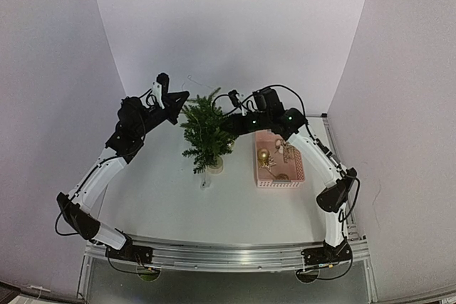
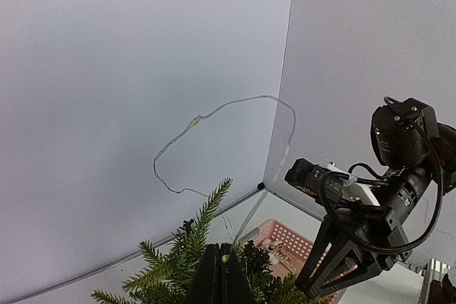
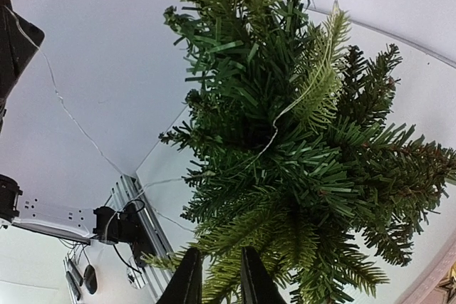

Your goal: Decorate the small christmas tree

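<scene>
- Top external: the small christmas tree [image 1: 205, 129] stands upright on its pale base at mid-table, just left of the pink basket [image 1: 258, 169] of ornaments. The left gripper [image 1: 178, 97] sits beside the tree's top on the left. The right gripper [image 1: 229, 120] reaches into the branches from the basket side. Only this view shows the base and the whole layout. The tree looks light and easy to tip, so I would steady it low on the trunk, not by the fronds.
- Left wrist: the fingers are pressed together just above the treetop [image 2: 178, 261]. A thin wire [image 2: 235, 102] loops up from beside their tips, probably pinched there, though the contact is too fine to see. Only this view shows the wire's full slack loop. It looks springy and likely to snag.
- Right wrist: the fingers stand a narrow gap apart with green needles in line with the gap. I cannot tell whether they clamp a frond, the wire or nothing. Only here does the wire [image 3: 285, 112] show threaded through the needles, which look soft and would give under any push.
</scene>
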Available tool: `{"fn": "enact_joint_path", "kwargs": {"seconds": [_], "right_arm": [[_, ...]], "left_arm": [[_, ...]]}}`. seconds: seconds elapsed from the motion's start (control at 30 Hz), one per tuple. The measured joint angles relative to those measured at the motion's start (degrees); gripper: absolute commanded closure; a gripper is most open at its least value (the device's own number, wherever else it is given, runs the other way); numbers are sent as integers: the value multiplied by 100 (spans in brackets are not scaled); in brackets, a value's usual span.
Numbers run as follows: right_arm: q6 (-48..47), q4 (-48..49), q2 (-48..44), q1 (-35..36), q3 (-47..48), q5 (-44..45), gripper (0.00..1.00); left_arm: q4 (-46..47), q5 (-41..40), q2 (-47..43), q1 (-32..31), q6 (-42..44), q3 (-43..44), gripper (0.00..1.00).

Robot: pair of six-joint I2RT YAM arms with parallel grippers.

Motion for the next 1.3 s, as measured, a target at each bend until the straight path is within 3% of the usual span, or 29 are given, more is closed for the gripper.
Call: {"fn": "enact_joint_path", "kwargs": {"seconds": [0.33,0.7,0.93,1.23,1.3], "right_arm": [[116,37,-35,-4,500,84,74],[412,-18,-110,88,137,915,51],[757,100,280,91,848,1425,56],[1160,413,816,85,946,1552,57],[1249,477,900,85,946,1501,60]], "left_arm": [[33,1,-6,2,2,-32,100],[74,2,-13,2,0,-80,100],[80,0,-33,2,1,-157,100],[87,0,-37,2,0,-176,100],[87,0,-37,2,0,-181,100]]}}
